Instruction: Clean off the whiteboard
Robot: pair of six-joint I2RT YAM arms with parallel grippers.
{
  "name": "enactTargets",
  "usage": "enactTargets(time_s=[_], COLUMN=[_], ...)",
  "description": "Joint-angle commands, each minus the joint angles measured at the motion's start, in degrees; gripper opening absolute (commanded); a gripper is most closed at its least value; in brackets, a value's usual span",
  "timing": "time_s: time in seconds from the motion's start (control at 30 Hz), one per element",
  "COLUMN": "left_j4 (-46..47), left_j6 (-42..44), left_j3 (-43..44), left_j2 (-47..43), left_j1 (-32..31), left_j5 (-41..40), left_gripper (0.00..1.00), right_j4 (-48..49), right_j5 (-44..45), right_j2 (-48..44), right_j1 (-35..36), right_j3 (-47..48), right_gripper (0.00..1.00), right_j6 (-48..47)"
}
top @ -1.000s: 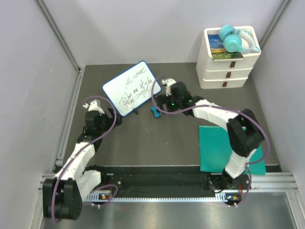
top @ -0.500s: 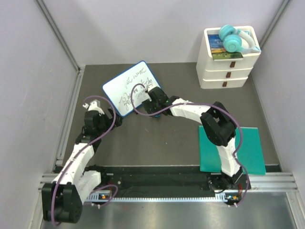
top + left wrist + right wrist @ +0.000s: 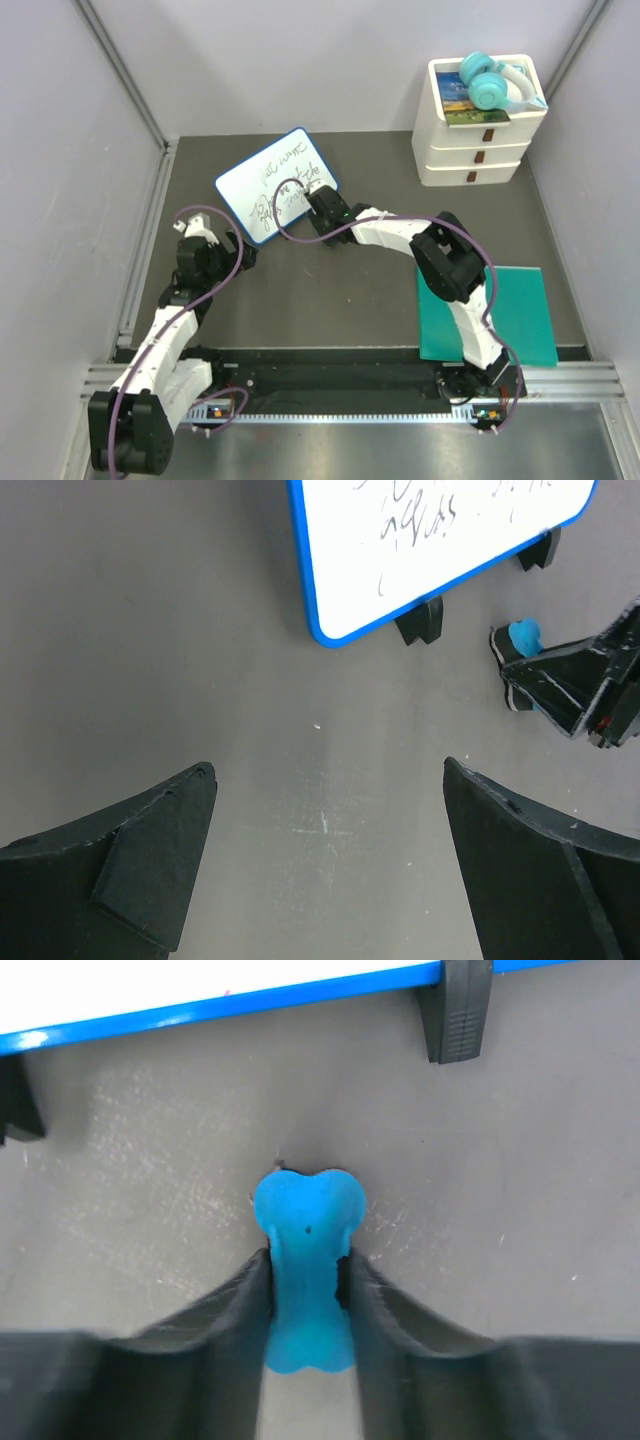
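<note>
The whiteboard (image 3: pixel 275 183) stands tilted on little black feet at the back left, blue-rimmed and covered in dark scribbles. Its near edge shows in the left wrist view (image 3: pixel 440 540) and the right wrist view (image 3: pixel 200 980). Just in front of it on the dark table lies a small blue bone-shaped eraser (image 3: pixel 305 1220), also in the left wrist view (image 3: pixel 524 637). My right gripper (image 3: pixel 306 1260) is shut on its waist, low by the board's near edge (image 3: pixel 325 228). My left gripper (image 3: pixel 328 770) is open and empty, left of and nearer than the board (image 3: pixel 238 248).
A flat teal mat (image 3: pixel 510 310) lies at the near right, partly under the right arm. A white stack of drawers (image 3: pixel 475 140) with teal headphones (image 3: pixel 488 82) on top stands at the back right. Walls close in on both sides.
My right arm came down to the eraser in front of the whiteboard, and its jaws closed from wide open onto it. The left arm has barely moved.
</note>
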Motion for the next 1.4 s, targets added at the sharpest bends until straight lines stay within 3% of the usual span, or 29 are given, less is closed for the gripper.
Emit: enactTargets(time_s=[0.0, 0.03, 0.1, 0.27, 0.37, 0.5, 0.57, 0.73, 0.97, 1.17, 1.37], left_j4=[2.7, 2.6, 4.9, 15.4, 22.7, 27.8, 28.9, 48.1, 54.7, 63.1, 65.6], left_j6=[0.3, -0.1, 0.7, -0.2, -4.2, -5.7, -6.7, -8.3, -8.4, -11.3, -12.0], left_j3=[0.1, -0.2, -1.1, -4.3, -3.6, 4.0, 6.2, 7.0, 13.5, 19.3, 22.4], left_j2=[0.1, 0.2, 0.3, 0.2, 4.5, 16.6, 21.4, 28.5, 38.5, 48.2, 53.2], left_j1=[0.2, 0.3, 0.4, 2.3, 7.0, 11.0, 11.6, 13.0, 13.4, 13.4, 13.3], left_j5=[-3.4, -4.5, -6.0, -10.5, -6.9, 3.1, 3.4, 12.4, 17.1, 24.9, 27.1], left_gripper=[0.99, 0.99, 0.99, 0.99, 0.96, 0.95, 0.96, 0.97, 0.95, 0.82, 0.73], right_j4=[0.6, 0.7, 0.8, 3.2, 5.7, 8.6, 10.4, 13.6, 14.8, 17.2, 19.2], right_j5=[1.0, 1.0, 1.3, 0.3, -2.5, -8.2, -9.4, -12.4, -16.0, -18.6, -20.6], right_j2=[1.5, 1.3, 0.5, -3.3, -6.5, -10.0, -11.6, -13.5, -12.7, -10.0, -8.3], right_j1=[0.0, 0.0, 0.0, -0.5, -1.7, -3.4, -3.8, -3.9, -4.1, -4.6, -5.6], right_j3=[1.9, 1.6, 1.3, -2.1, -4.5, -6.9, -7.5, -8.3, -5.9, -4.0, -3.1], right_gripper=[0.18, 0.07, 0.00, 0.00, 0.00, 0.00, 0.00, 0.00, 0.00, 0.00, 0.00], right_j6=[0.4, 0.5, 0.5, 0.2, 0.8, 1.3, 0.9, -0.2, -0.8, -0.7, 0.5])
